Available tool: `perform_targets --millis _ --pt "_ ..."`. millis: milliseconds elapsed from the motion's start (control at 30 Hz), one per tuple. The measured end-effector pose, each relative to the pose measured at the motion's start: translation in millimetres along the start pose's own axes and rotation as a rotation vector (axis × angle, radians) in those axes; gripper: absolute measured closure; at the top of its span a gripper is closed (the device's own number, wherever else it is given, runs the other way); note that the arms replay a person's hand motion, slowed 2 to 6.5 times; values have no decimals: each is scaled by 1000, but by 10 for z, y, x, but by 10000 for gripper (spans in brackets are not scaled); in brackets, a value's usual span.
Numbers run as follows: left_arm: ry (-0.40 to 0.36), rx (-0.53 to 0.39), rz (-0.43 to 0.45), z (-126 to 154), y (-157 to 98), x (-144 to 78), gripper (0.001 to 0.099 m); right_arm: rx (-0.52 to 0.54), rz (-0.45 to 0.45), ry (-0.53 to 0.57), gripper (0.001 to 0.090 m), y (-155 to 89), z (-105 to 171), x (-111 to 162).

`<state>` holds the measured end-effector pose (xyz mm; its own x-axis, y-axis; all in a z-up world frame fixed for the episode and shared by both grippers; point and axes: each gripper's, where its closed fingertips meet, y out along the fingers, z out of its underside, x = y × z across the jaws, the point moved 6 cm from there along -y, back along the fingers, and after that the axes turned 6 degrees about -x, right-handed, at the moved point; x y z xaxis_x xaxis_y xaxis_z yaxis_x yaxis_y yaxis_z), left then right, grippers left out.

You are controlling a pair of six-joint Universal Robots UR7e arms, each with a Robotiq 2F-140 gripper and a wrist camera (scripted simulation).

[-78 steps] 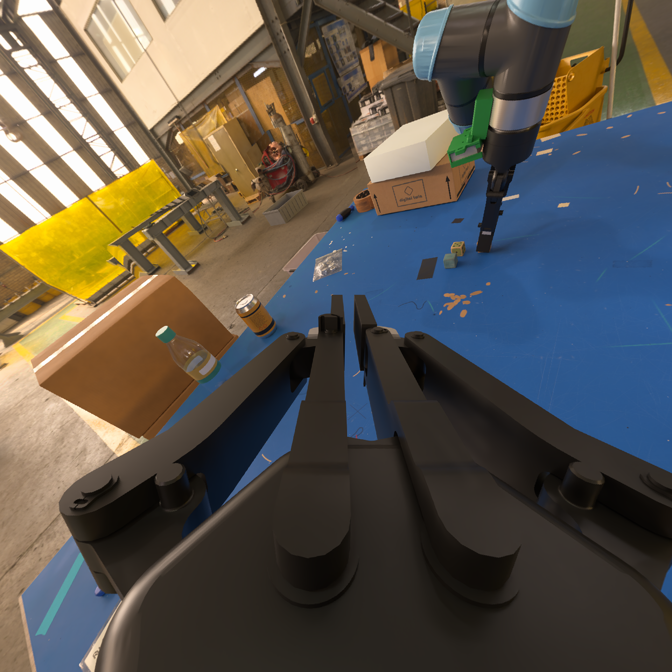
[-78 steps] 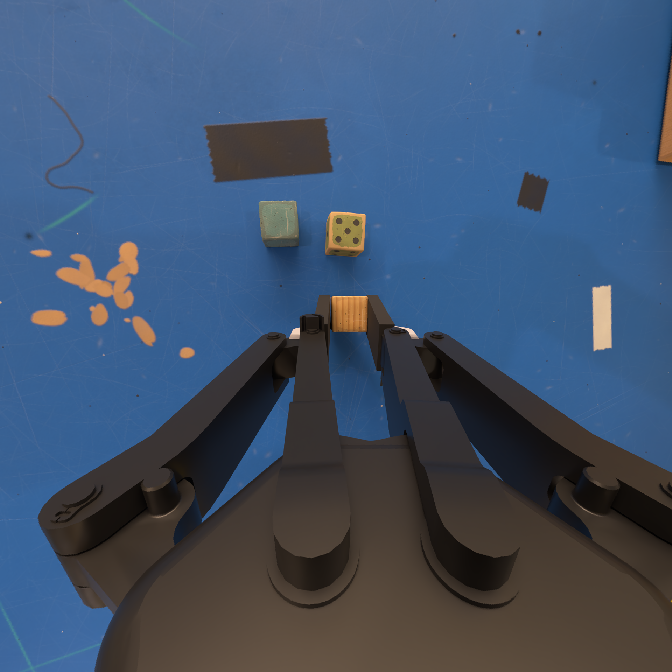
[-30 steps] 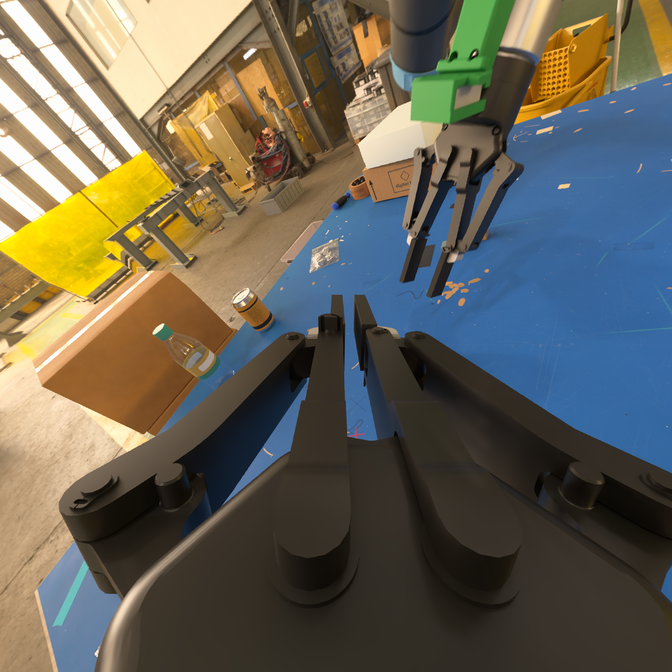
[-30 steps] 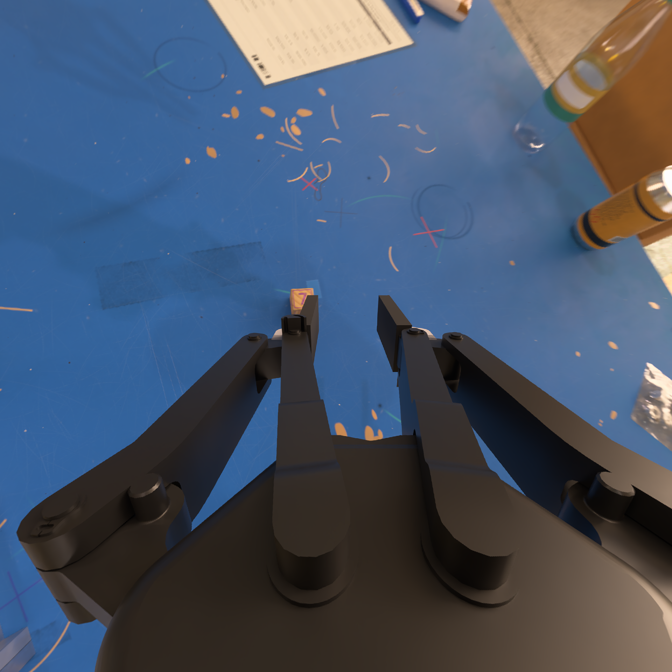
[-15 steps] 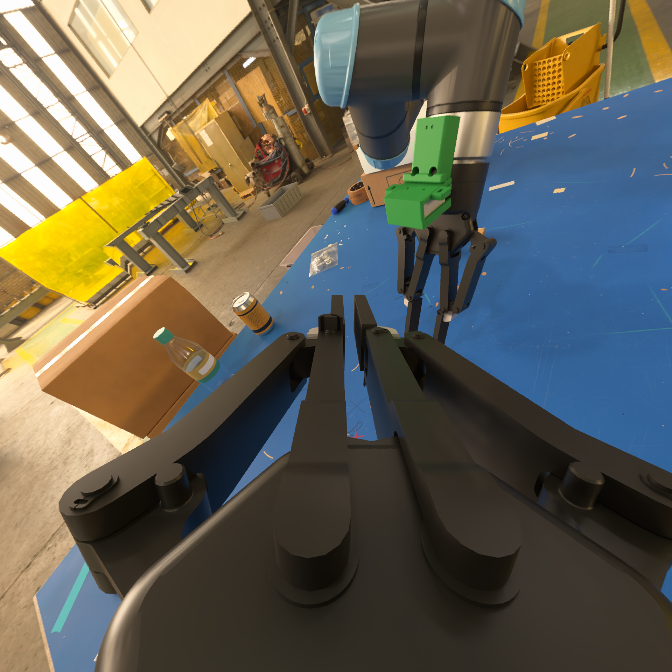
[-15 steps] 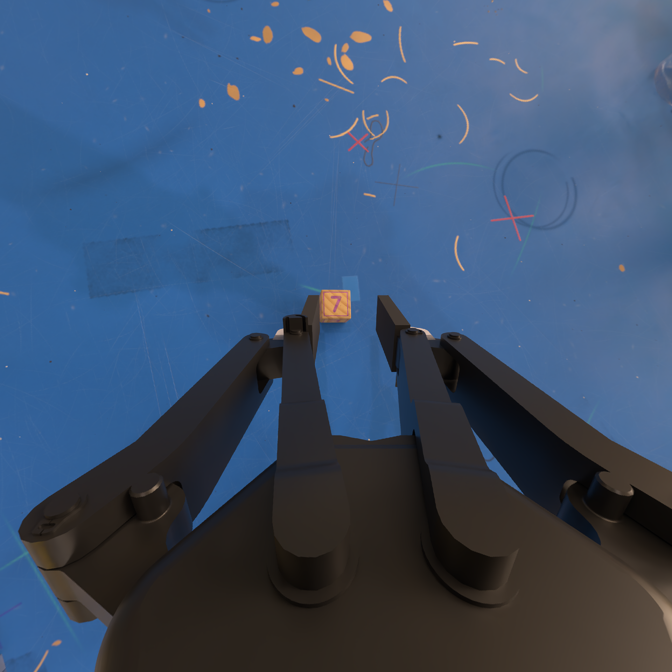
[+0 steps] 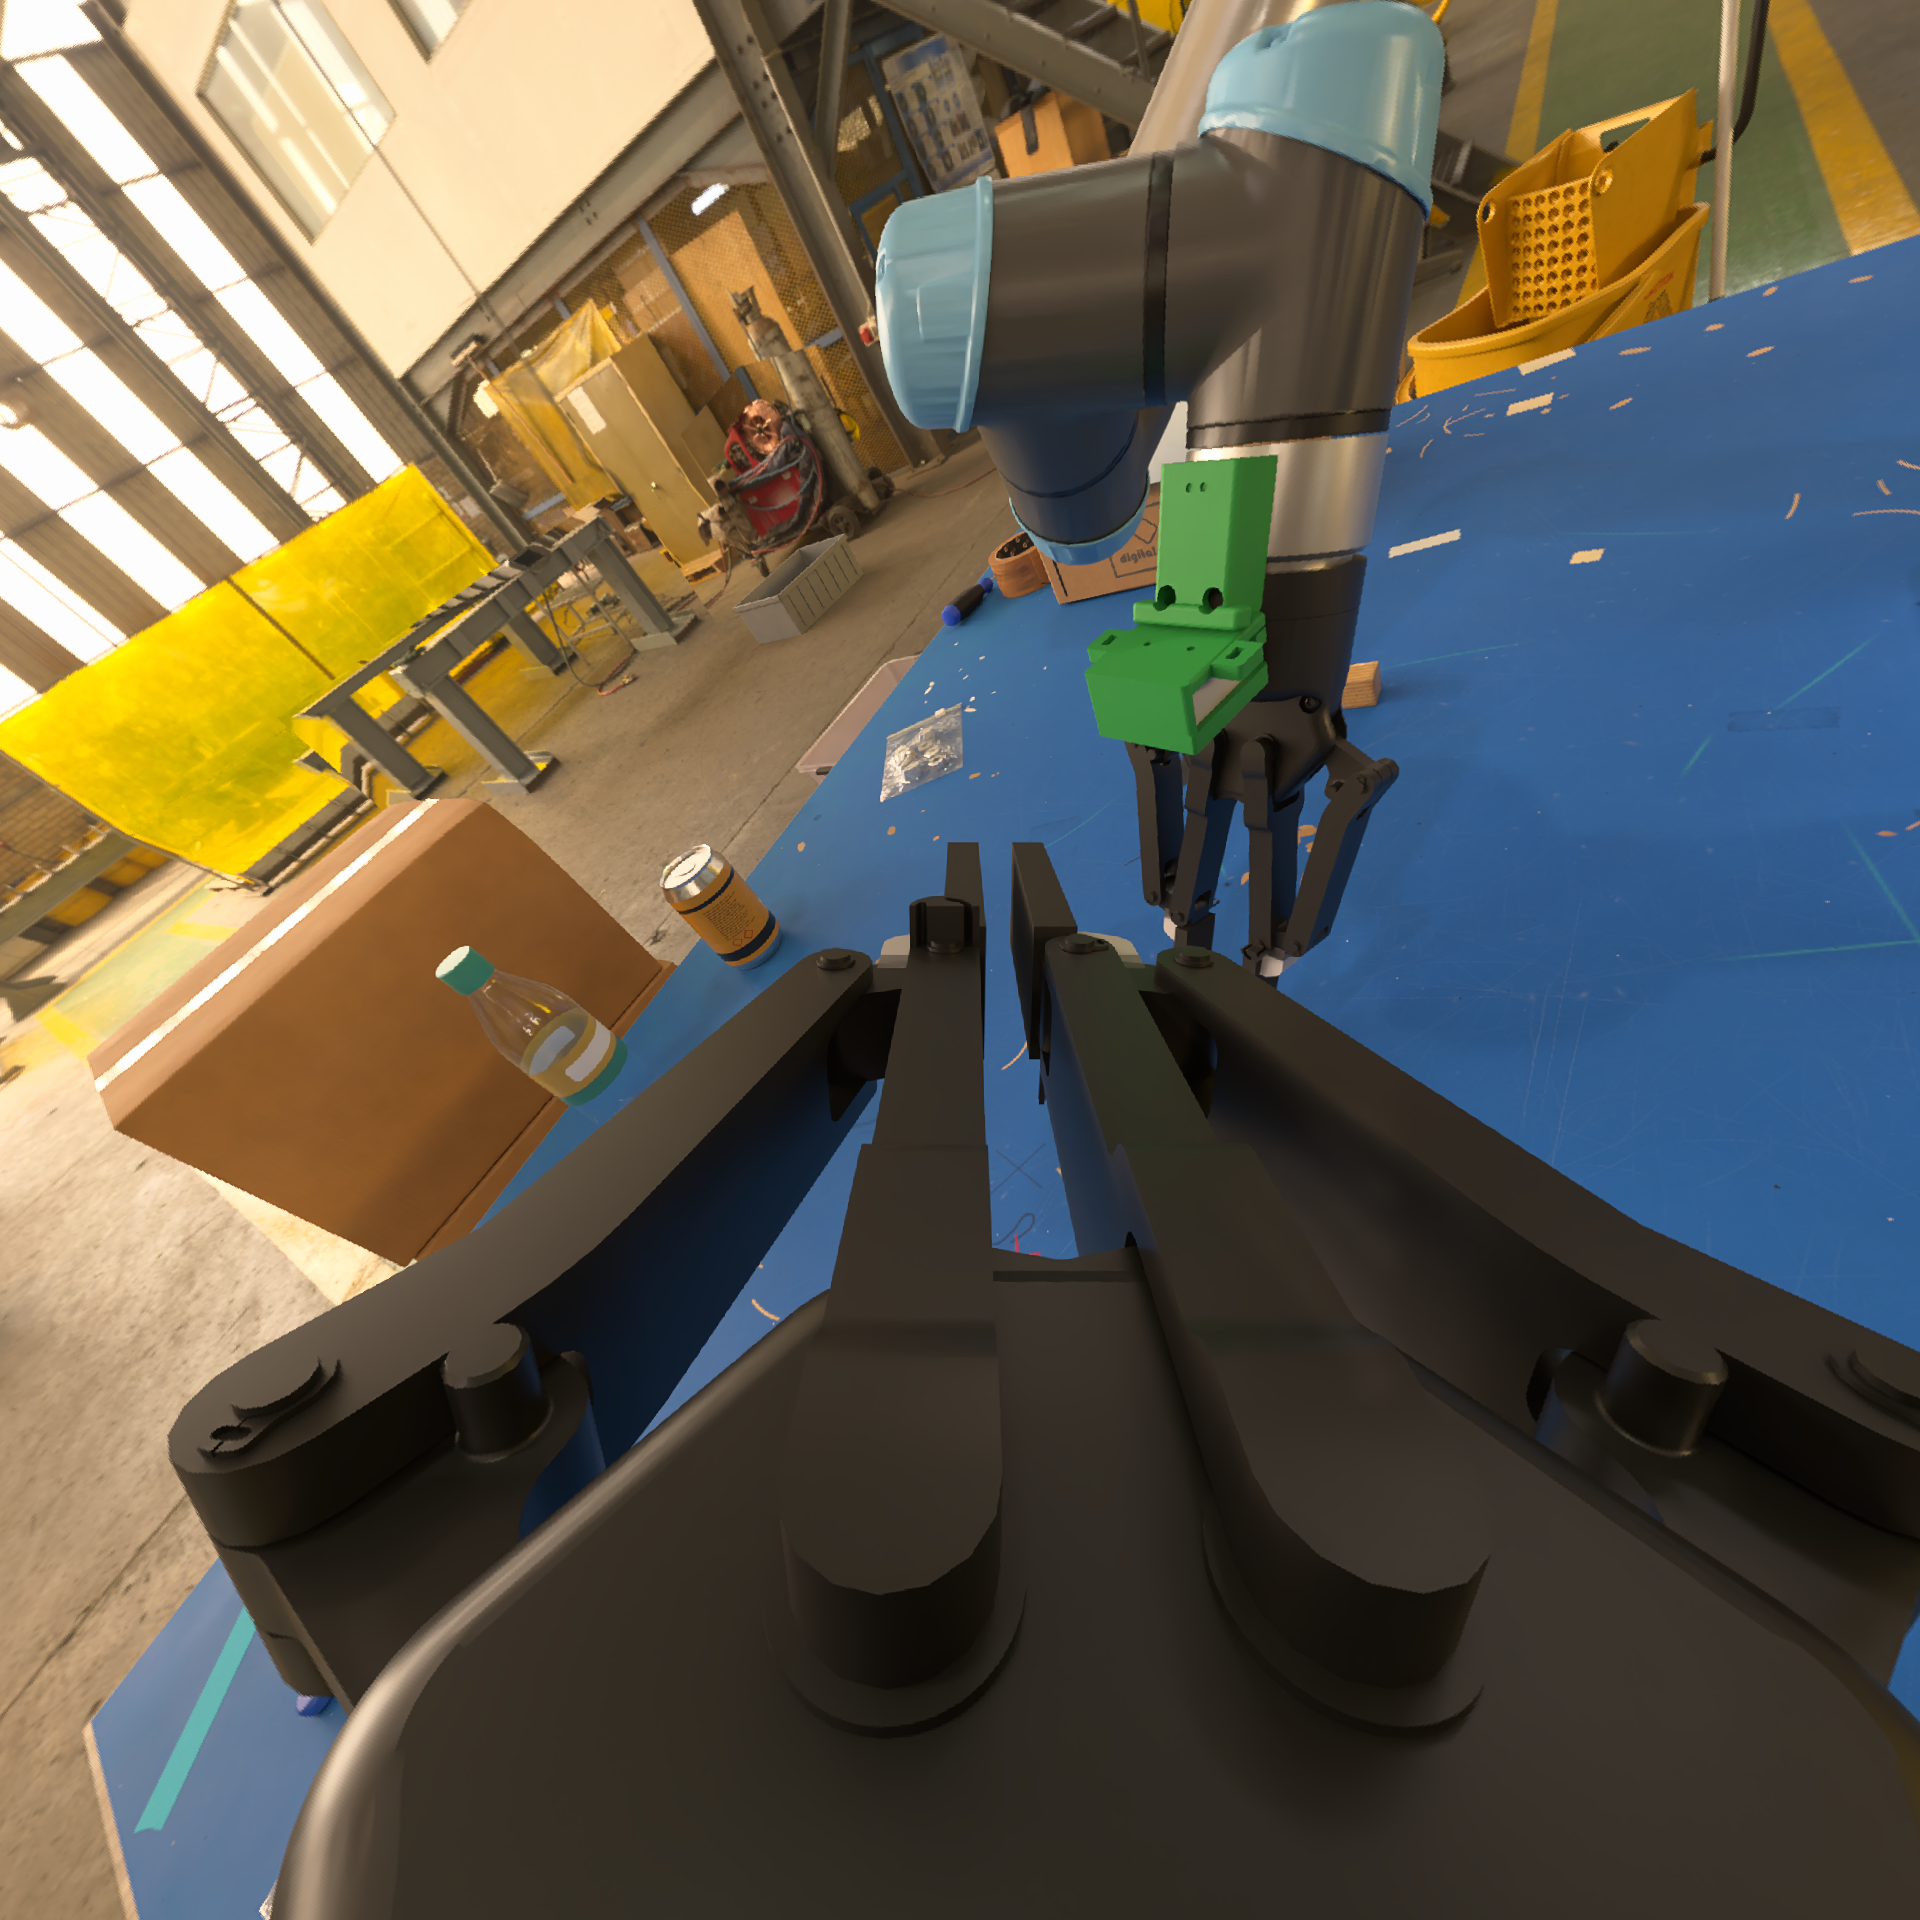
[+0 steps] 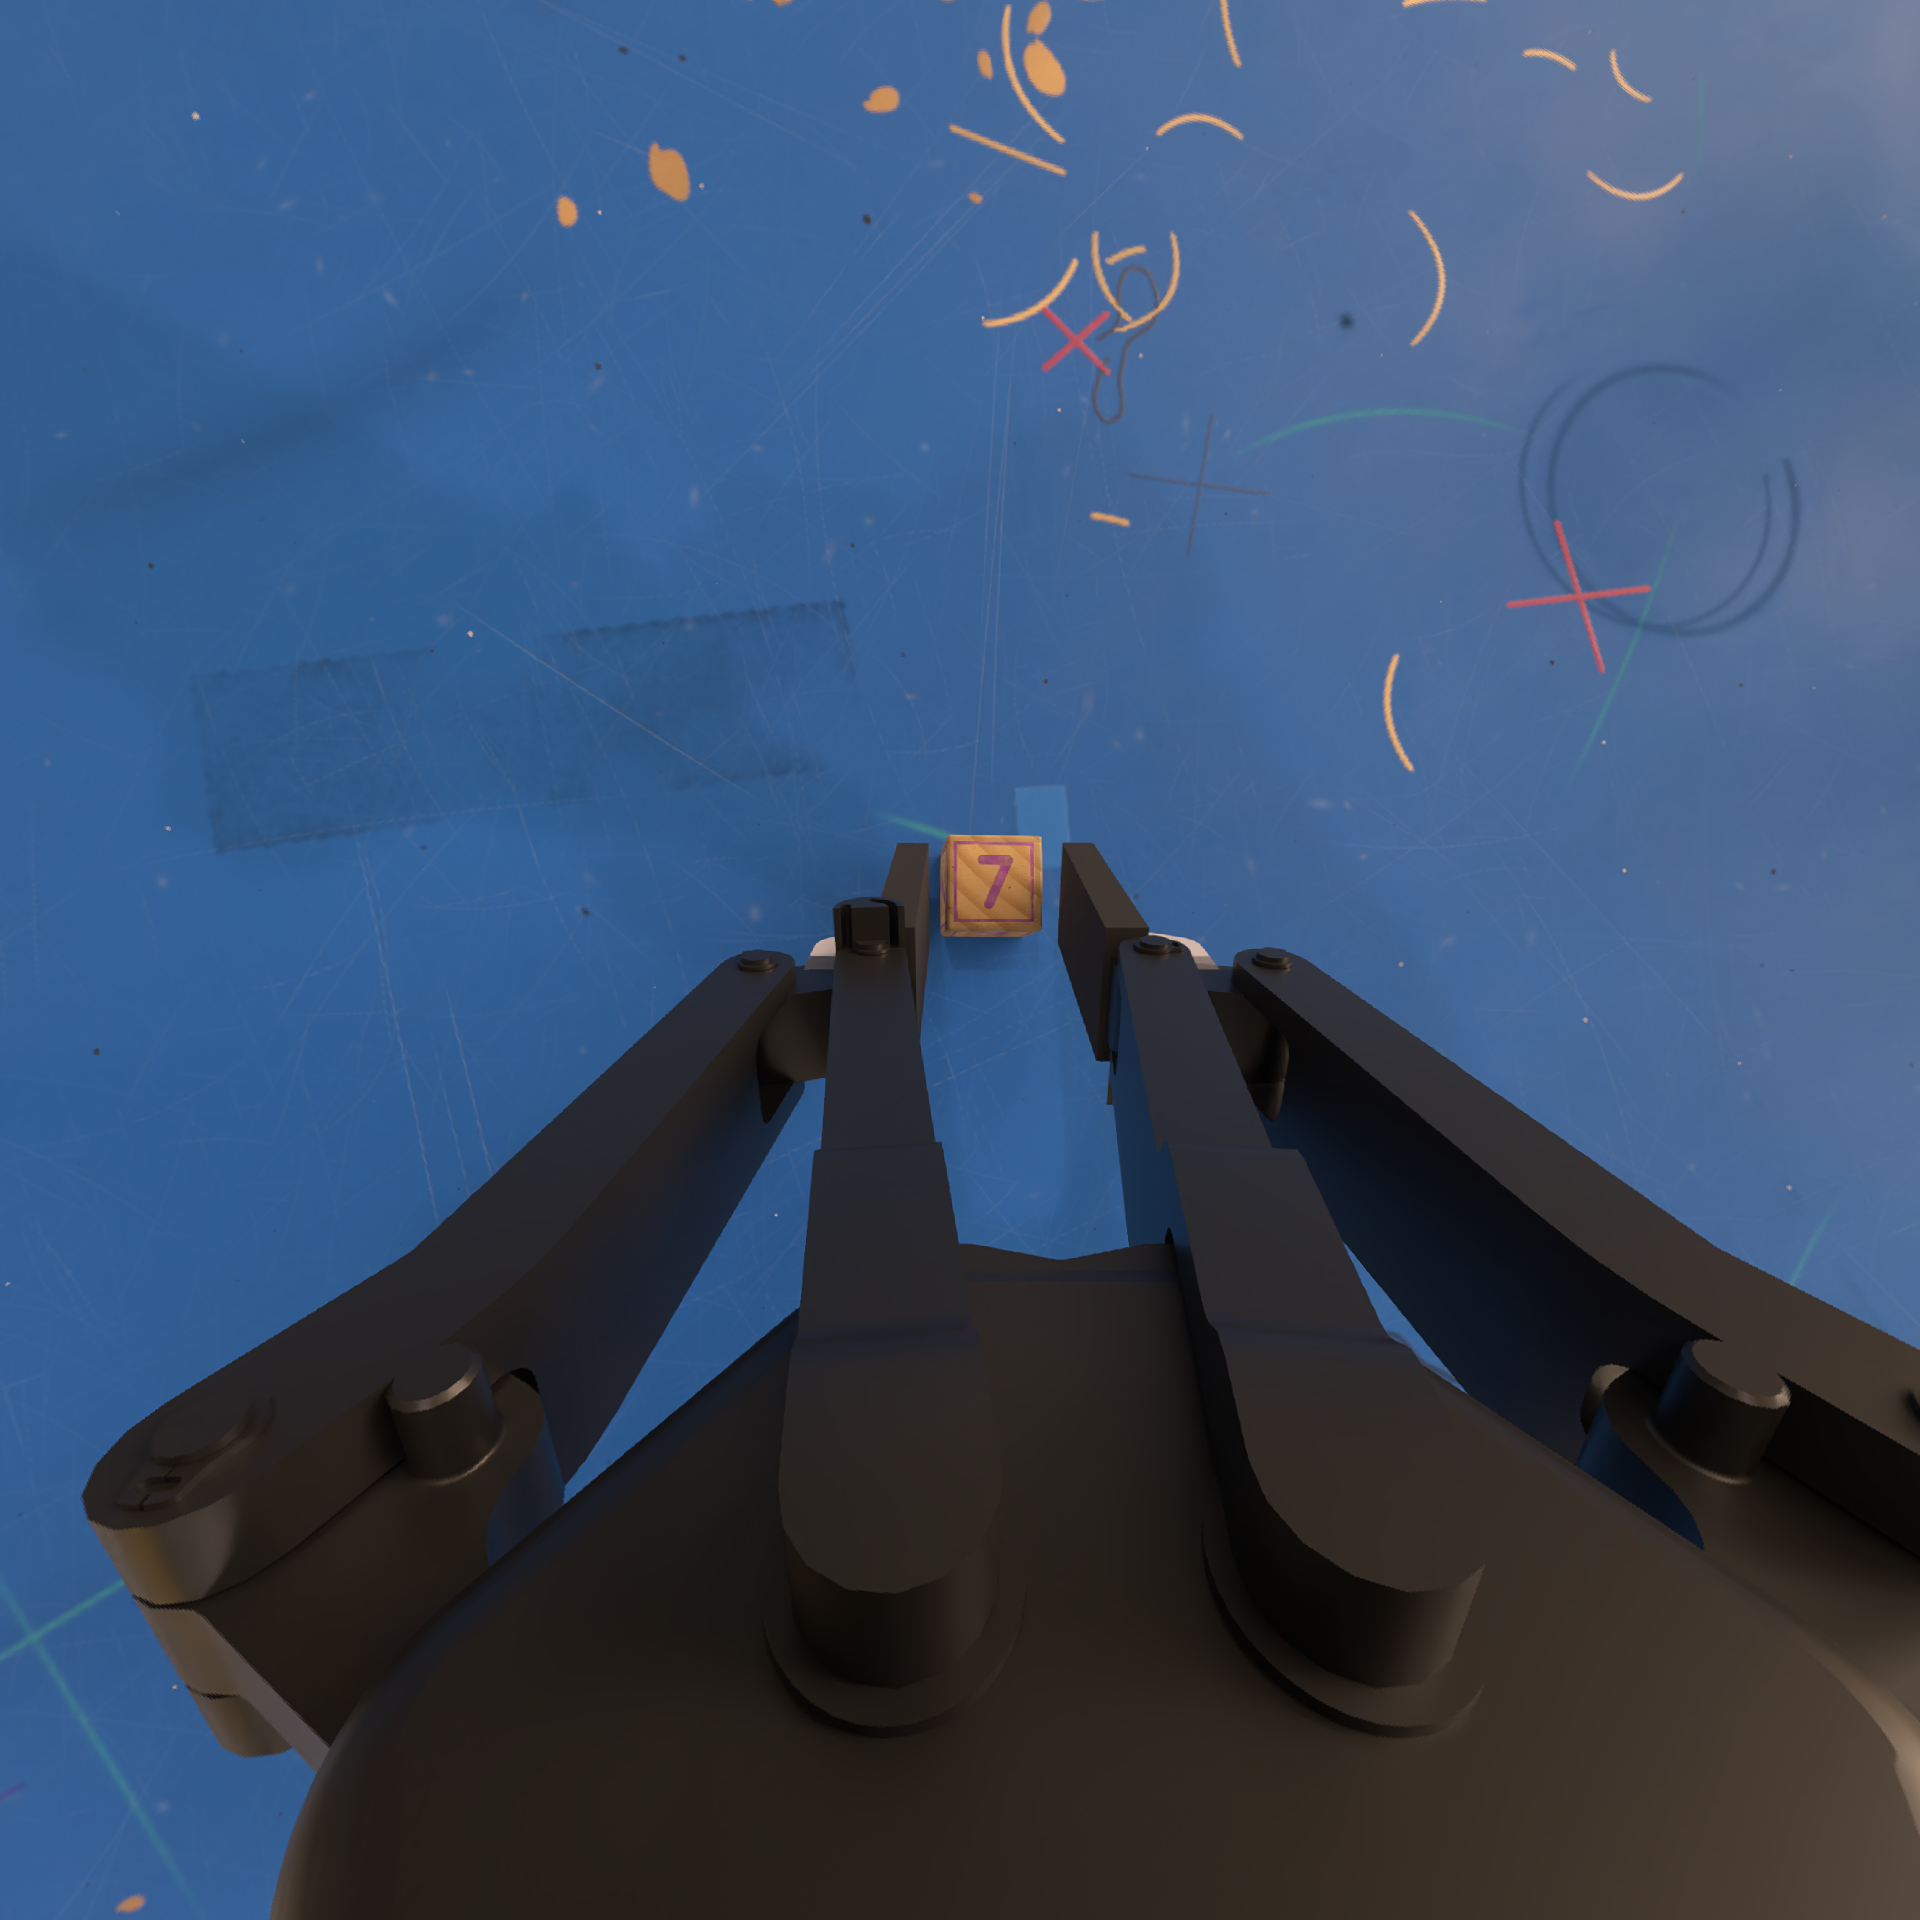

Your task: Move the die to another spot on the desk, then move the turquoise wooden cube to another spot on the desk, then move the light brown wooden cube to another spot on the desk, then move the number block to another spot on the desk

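The number block sat on the blue surface between the spread fingers of the right pincer, not yet gripped. Small, stiff and probably light, it suited a pinch on its flat left and right faces. The left pincer was pressed nearly together, empty.

The number block, an orange wooden cube with a purple-framed top face, is seen on the blue desk between the parted fingers of the right gripper. Small gaps are visible on both sides. Orange flecks and red crosses are scattered beyond.
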<state>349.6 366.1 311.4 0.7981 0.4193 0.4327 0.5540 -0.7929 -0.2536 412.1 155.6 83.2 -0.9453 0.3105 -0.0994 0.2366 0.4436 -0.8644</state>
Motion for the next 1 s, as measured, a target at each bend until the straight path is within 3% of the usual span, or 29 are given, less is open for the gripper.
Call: perform_targets --millis 133,600,800,1000 --pt "3 1 1 0 3 -1 914 10 0 -3 650 26 15 8" --pt "2 3 0 8 5 11 914 -56 37 -12 651 -110 -42 21" --pt "0 2 -4 13 -7 20 914 -145 109 -11 651 -457 -173 4" --pt "-5 -1 -8 16 -26 30 915 -295 207 19 651 -1043 -314 -59"
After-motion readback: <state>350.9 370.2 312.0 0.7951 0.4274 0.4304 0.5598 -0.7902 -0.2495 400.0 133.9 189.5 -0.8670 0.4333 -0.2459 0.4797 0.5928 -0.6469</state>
